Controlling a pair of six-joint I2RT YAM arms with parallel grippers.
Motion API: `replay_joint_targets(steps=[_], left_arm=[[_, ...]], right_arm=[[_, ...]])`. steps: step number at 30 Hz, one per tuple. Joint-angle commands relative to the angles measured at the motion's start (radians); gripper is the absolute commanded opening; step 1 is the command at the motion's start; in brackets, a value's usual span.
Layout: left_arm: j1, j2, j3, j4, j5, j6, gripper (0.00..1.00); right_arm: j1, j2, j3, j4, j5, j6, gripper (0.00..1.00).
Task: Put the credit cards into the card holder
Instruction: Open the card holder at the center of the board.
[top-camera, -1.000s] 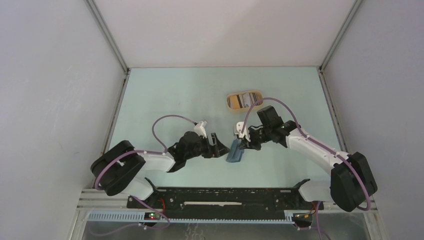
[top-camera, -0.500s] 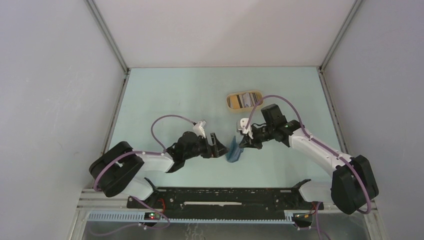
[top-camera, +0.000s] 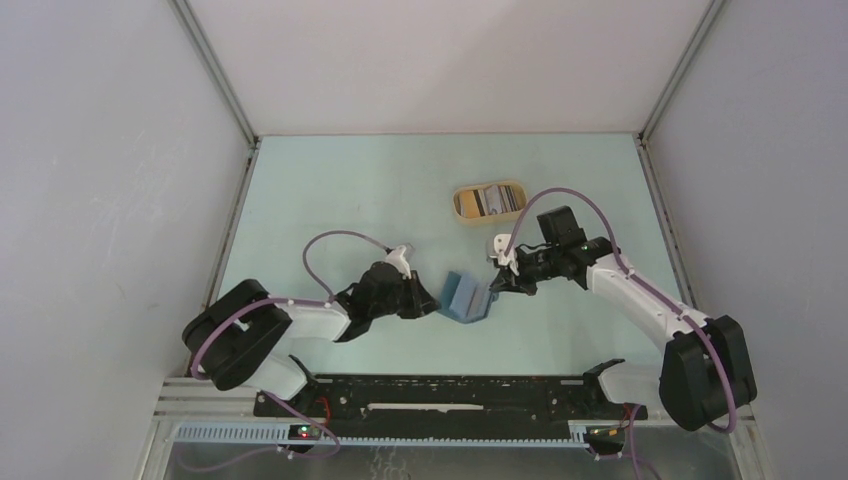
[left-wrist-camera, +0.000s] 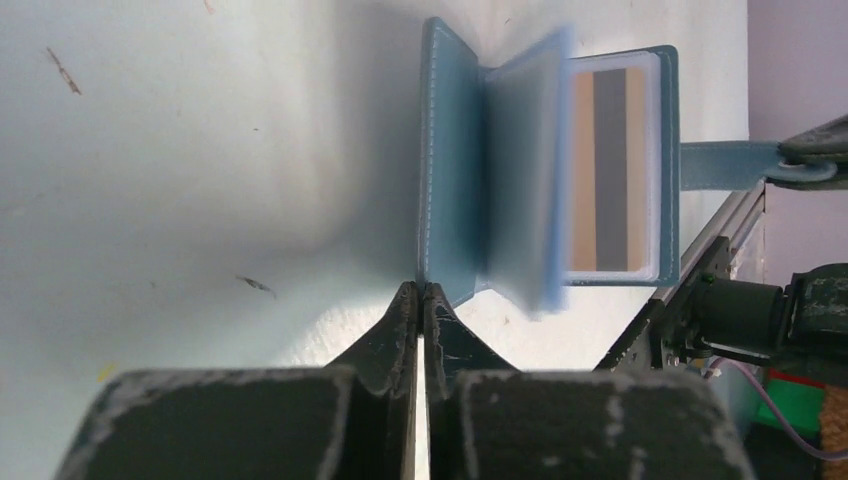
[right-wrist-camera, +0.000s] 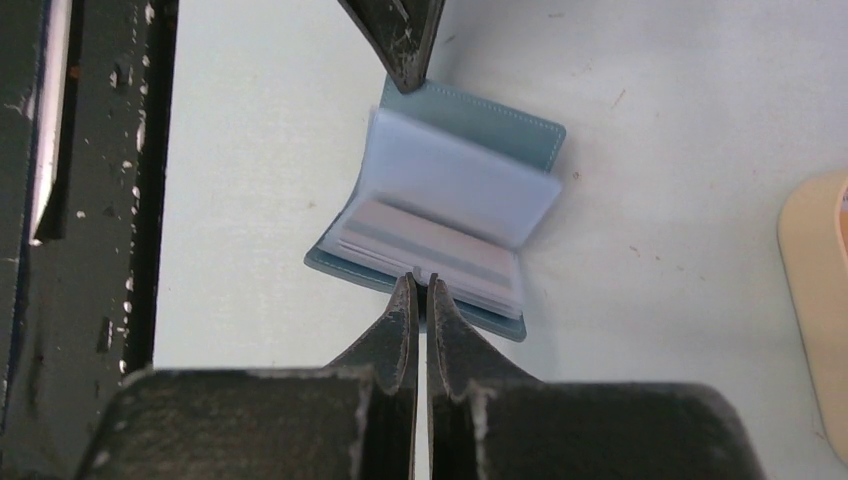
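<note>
The teal-blue card holder (top-camera: 463, 297) lies opened out at the table's middle, its clear sleeves (right-wrist-camera: 450, 190) fanned up. One sleeve shows a tan and grey striped card (left-wrist-camera: 610, 170). My left gripper (top-camera: 437, 301) is shut on the edge of the left cover (left-wrist-camera: 455, 170), its tips (left-wrist-camera: 421, 290) pinching it. Opposite, my right gripper (top-camera: 494, 289) is shut on the holder's snap tab (left-wrist-camera: 730, 160) at the right cover's edge (right-wrist-camera: 421, 282). Several credit cards (top-camera: 490, 201) lie in the tan oval tray (top-camera: 460, 206) behind it.
The tray's rim (right-wrist-camera: 815, 290) shows at the right of the right wrist view. White walls enclose the table on three sides. A black rail (top-camera: 450, 395) with the arm bases runs along the near edge.
The left gripper has closed on the holder's left cover. The right gripper pulled its side to the right, so the holder went from nearly closed to spread open.
</note>
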Motion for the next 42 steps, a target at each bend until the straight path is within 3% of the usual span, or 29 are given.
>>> replay_joint_targets(steps=[1,5,9,13,17,21,23,28,32,34,37,42], left_arm=[[0.011,0.002,0.039,0.014,-0.015,0.006,0.02],[0.030,-0.002,0.022,-0.011,-0.033,0.008,0.03],[0.048,-0.015,0.022,-0.027,-0.025,0.024,0.19],[0.054,-0.083,0.032,-0.091,-0.043,0.055,0.34],[0.054,-0.187,0.036,-0.195,-0.095,0.093,0.39],[0.055,-0.297,0.039,-0.263,-0.121,0.122,0.39],[0.055,-0.338,0.045,-0.279,-0.108,0.134,0.38],[0.054,-0.425,0.045,-0.283,-0.067,0.148,0.37],[0.056,-0.443,0.023,-0.191,0.008,0.135,0.36],[0.054,-0.421,0.020,-0.152,0.043,0.128,0.36],[0.054,-0.387,0.018,-0.124,0.076,0.137,0.36],[0.026,-0.327,0.031,-0.074,0.085,0.155,0.46]], right_arm=[[-0.019,-0.015,0.000,-0.049,0.052,-0.114,0.00],[-0.010,0.051,-0.003,-0.159,0.158,-0.236,0.00],[0.023,0.112,-0.023,-0.211,0.231,-0.280,0.26],[0.046,0.087,-0.030,-0.196,0.228,-0.261,0.45],[0.043,0.036,-0.007,-0.212,0.171,-0.226,0.53],[0.051,0.003,0.029,-0.194,0.083,-0.167,0.53],[0.093,0.014,0.034,-0.130,0.122,-0.107,0.50],[0.162,0.077,0.068,-0.049,0.215,0.016,0.35],[0.175,0.134,0.075,0.008,0.236,0.085,0.14],[0.205,0.203,0.101,0.010,0.299,0.108,0.10],[0.200,0.223,0.144,-0.016,0.307,0.149,0.12],[0.089,0.134,0.150,-0.112,0.066,0.124,0.24]])
